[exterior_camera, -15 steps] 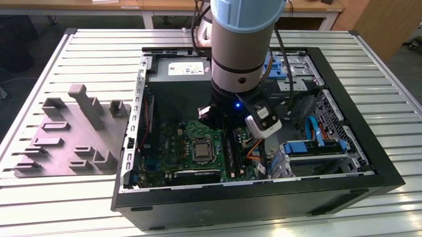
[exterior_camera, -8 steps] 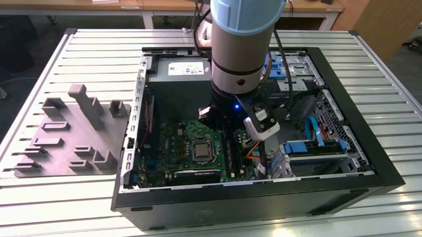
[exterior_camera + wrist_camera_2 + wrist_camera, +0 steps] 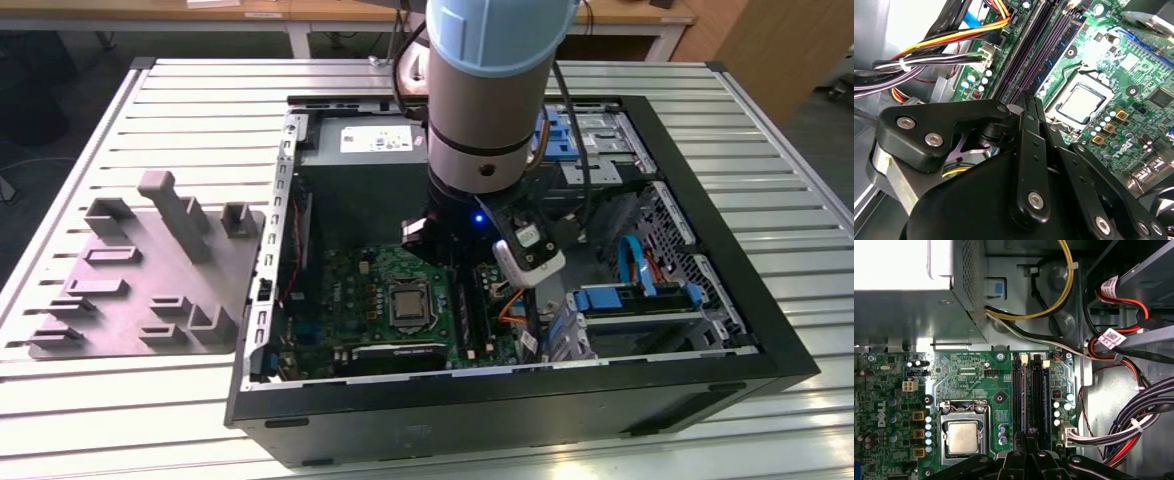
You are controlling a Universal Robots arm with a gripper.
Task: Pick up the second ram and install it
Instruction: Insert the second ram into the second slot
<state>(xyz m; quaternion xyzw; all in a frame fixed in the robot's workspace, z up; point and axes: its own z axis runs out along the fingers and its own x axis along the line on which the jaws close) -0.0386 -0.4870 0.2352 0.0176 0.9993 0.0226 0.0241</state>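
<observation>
The end effector [image 3: 1028, 101] is hanging low inside the open computer case [image 3: 787, 350]. Its two fingers [image 3: 1021, 150] are drawn together into one closed blade, which is pointing at the memory slot rails [image 3: 1040, 395]. These rails are lying just beside the processor socket [image 3: 963, 437], on the side of it facing the cable bundle [image 3: 1134, 425]. I judge the narrow stance is serving the rails. They are packed tight against one another, so closed tips are fitting over a single rail without fouling its neighbours. The arm [image 3: 487, 90] is standing upright over the board, so any push is going straight into a slot.

As far as I can judge, the second ram [image 3: 1023, 400] is the thin blue-black strip standing edge-on among the rails nearest the processor socket, close to the line of the tips.

Seen edge-on, that strip is hard to separate from the dark rails. The end effector's own body is covering the spot where the tips are meeting the rails. So I cannot tell whether the tips are touching the strip, pinching something thin, or whether it is fully seated. In the exterior view the arm's wrist is covering the rails beside the processor socket. The grey fixture tray [image 3: 134, 290] is sitting on the worktop [image 3: 747, 100] outside the case, well apart from the socket.
</observation>
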